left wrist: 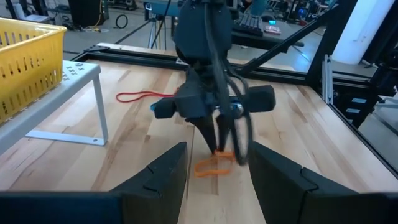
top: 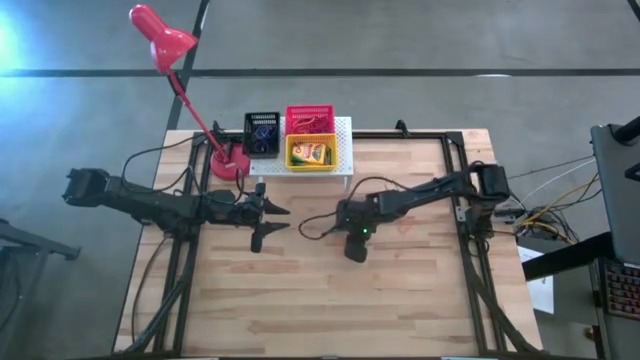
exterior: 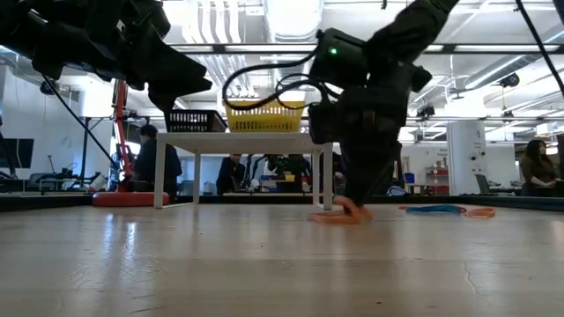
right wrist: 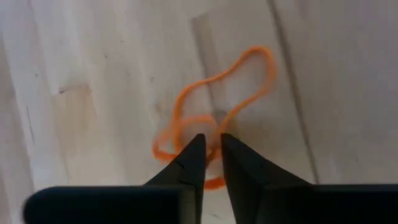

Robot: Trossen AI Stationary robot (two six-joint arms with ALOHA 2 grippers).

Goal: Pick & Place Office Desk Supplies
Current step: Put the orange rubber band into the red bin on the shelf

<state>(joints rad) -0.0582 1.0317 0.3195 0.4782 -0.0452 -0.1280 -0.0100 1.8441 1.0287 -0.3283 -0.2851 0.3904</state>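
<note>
Right tool (right wrist: 209, 144) points down at the worktop (top: 400, 300), fingertips on an orange rubber band (right wrist: 217, 106) lying flat on the wood — the band loops out past the tips. Fingers nearly pressed together, a thin gap between them; cannot tell whether a strand is pinched. Low view shows the tips touching the band (exterior: 335, 216) on the wood. Left tool (top: 272, 222) hovers just beside the right one, fingers spread, holding nothing — it faces the right tool (left wrist: 217, 146). Beyond both tools, a white stand (top: 345, 150) carries black (top: 262, 133), red (top: 309, 119) and yellow baskets (top: 311, 153). A red rubber band (left wrist: 140, 96) lies near the stand.
</note>
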